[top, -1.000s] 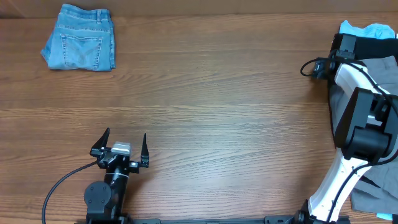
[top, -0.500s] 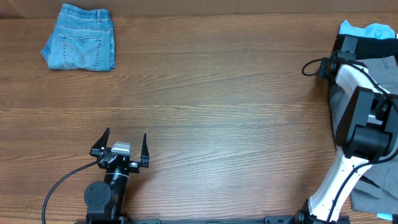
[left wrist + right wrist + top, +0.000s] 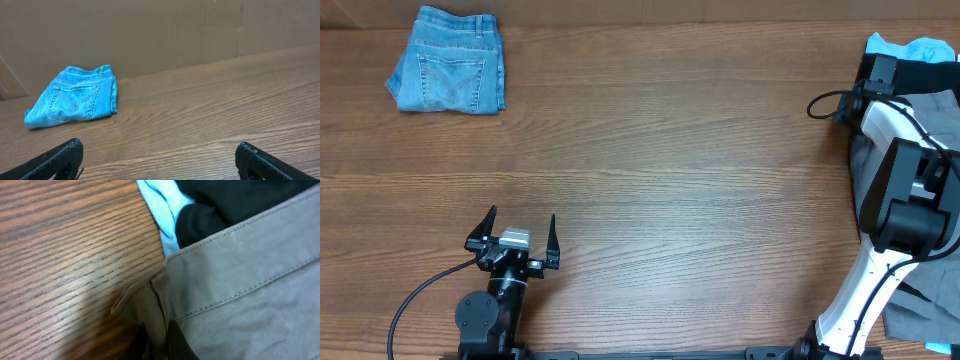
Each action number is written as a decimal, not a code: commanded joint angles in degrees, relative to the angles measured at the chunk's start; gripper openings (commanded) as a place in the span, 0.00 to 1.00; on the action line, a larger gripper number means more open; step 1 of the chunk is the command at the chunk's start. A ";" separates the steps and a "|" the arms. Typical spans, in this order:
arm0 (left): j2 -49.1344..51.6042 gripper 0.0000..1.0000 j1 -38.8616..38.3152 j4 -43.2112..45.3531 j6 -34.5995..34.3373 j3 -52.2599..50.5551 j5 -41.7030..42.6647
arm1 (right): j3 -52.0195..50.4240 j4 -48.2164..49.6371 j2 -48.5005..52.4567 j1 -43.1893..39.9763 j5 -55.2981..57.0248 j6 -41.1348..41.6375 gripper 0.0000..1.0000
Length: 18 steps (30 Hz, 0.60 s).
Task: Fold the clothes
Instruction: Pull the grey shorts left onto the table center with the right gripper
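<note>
The clothes lie in a pile at the table's right edge: grey shorts (image 3: 863, 160), a light-blue garment (image 3: 910, 46) and a black garment (image 3: 932, 66). My right gripper (image 3: 876, 74) is down on that pile. In the right wrist view its fingers (image 3: 178, 344) pinch a folded corner of the grey shorts (image 3: 240, 280) at the waistband seam, next to the light-blue cloth (image 3: 162, 205) and the black cloth (image 3: 225, 200). Folded denim shorts (image 3: 448, 72) lie at the far left, also visible from the left wrist (image 3: 75, 97). My left gripper (image 3: 517, 228) stands open and empty near the front edge.
The wooden table (image 3: 670, 170) stretches between the denim shorts and the pile. More grey fabric (image 3: 920, 315) hangs at the front right corner behind the right arm's base. A brown wall (image 3: 150, 30) stands behind the table.
The right wrist and its cable have edged slightly to the right over the pile. The left arm has not moved.
</note>
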 commanded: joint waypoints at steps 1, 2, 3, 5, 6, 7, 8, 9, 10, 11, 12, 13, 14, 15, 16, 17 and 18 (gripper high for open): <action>-0.33 1.00 0.35 -0.13 1.07 -0.20 -0.17 | 1.49 -0.20 -5.35 -0.52 1.49 4.81 0.04; -0.33 1.00 0.35 -0.13 1.07 -0.20 -0.17 | 1.49 -0.31 -6.34 -0.50 1.46 4.79 0.04; -0.33 1.00 0.35 -0.13 1.07 -0.20 -0.17 | 1.49 -0.52 -7.72 -0.46 1.49 4.76 0.04; -0.33 1.00 0.35 -0.13 1.07 -0.20 -0.17 | 1.49 -1.40 -9.90 -0.17 1.49 4.72 0.04; -0.33 1.00 0.35 -0.13 1.07 -0.20 -0.17 | 1.49 -1.75 -10.56 -0.02 1.40 4.72 0.04; -0.33 1.00 0.35 -0.13 1.07 -0.20 -0.17 | 1.49 -2.14 -11.13 0.17 0.90 4.72 0.04; -0.33 1.00 0.35 -0.13 1.07 -0.20 -0.17 | 1.49 -2.75 -11.80 0.52 -0.39 4.72 0.04; -0.33 1.00 0.35 -0.13 1.07 -0.20 -0.17 | 1.49 -3.10 -12.11 0.76 -1.20 4.74 0.04; -0.33 1.00 0.35 -0.13 1.07 -0.20 -0.17 | 1.49 -3.63 -12.46 1.33 -2.71 4.72 0.04; -0.33 1.00 0.35 -0.13 1.07 -0.20 -0.17 | 1.49 -4.20 -12.63 2.16 -3.76 4.74 0.04; -0.33 1.00 0.35 -0.13 1.07 -0.20 -0.17 | 1.49 -4.44 -12.68 2.82 -3.98 4.76 0.04; -0.33 1.00 0.35 -0.13 1.07 -0.20 -0.17 | 1.49 -4.63 -12.68 3.96 -3.96 4.74 0.04; -0.33 1.00 0.35 -0.13 1.07 -0.20 -0.17 | 1.49 -4.90 -12.68 6.19 -4.15 4.76 0.04; -0.33 1.00 0.35 -0.13 1.07 -0.20 -0.17 | 1.49 -5.03 -12.70 7.48 -4.15 4.76 0.04; -0.33 1.00 0.35 -0.13 1.07 -0.20 -0.17 | 1.49 -5.03 -12.81 9.31 -4.15 4.76 0.04; -0.33 1.00 0.35 -0.13 1.07 -0.20 -0.17 | 1.49 -5.01 -12.87 10.45 -4.17 4.76 0.04; -0.33 1.00 0.35 -0.13 1.07 -0.20 -0.17 | 1.49 -5.01 -13.03 12.39 -4.37 4.76 0.04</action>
